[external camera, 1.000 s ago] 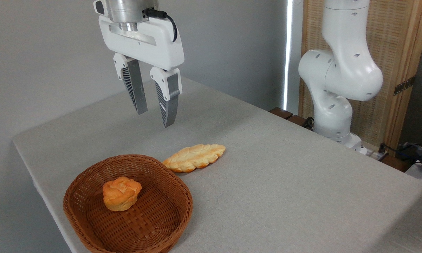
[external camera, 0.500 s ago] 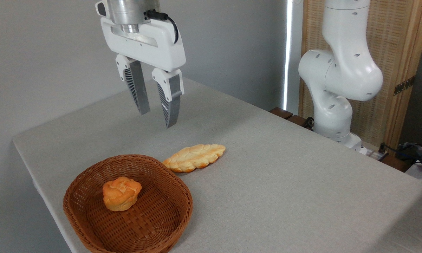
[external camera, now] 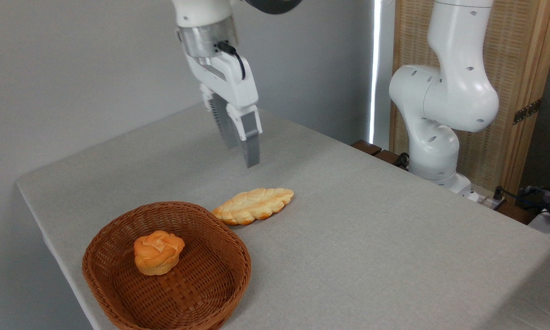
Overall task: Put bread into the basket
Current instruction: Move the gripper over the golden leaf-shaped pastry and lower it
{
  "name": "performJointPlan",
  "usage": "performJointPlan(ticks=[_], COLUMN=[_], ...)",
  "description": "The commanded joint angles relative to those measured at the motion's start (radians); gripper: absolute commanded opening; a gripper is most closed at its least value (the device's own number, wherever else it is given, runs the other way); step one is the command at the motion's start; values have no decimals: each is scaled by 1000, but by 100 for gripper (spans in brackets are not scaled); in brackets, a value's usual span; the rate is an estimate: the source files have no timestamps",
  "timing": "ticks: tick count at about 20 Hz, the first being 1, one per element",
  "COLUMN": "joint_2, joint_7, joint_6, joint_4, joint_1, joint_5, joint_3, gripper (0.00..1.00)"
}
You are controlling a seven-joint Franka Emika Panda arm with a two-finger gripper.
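The pale golden, leaf-shaped braided loaf of bread (external camera: 253,206) lies flat on the grey cloth-covered counter (external camera: 371,238), just outside the reddish-brown oval wicker basket (external camera: 220,293). Its near tip sits at about two o'clock from the basket's centre, close against the thick braided rim, though whether it touches cannot be told from here. Its long axis runs away toward two o'clock. A small round orange bun (external camera: 158,252) sits inside the basket, left of centre, leaving the right half of the woven floor bare.

The white arm's gripper (external camera: 242,149) hangs in the air above the counter, at roughly twelve o'clock from the loaf and well clear of it. It is turned nearly edge-on to the camera, one finger hiding most of the other, but the jaws stand wide apart.

The loaf looks light and fairly stiff, with a matt, bumpy crust that should give the pads some purchase; if it is real bread, a hard squeeze would likely dent it. Being flat and low, it calls for a grip across its narrow width near the middle, with the jaws coming down astride it to the cloth. A hold near either tapered tip would probably let it swing or slip.
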Motion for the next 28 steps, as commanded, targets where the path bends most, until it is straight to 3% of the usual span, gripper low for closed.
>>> performJointPlan(ticks=[1, 5, 11, 26, 28], joint_2=[-108, -105, -84, -46, -29], joint_7=[120, 241, 246, 247, 246], joint_6=[49, 48, 58, 219, 252], joint_4=[-162, -217, -270, -343, -343], joint_1=[4, 3, 3, 3, 3], joint_5=[-16, -13, -1, 2, 30], joint_3=[-12, -13, -13, -13, -13], gripper=[100, 100, 100, 100, 100])
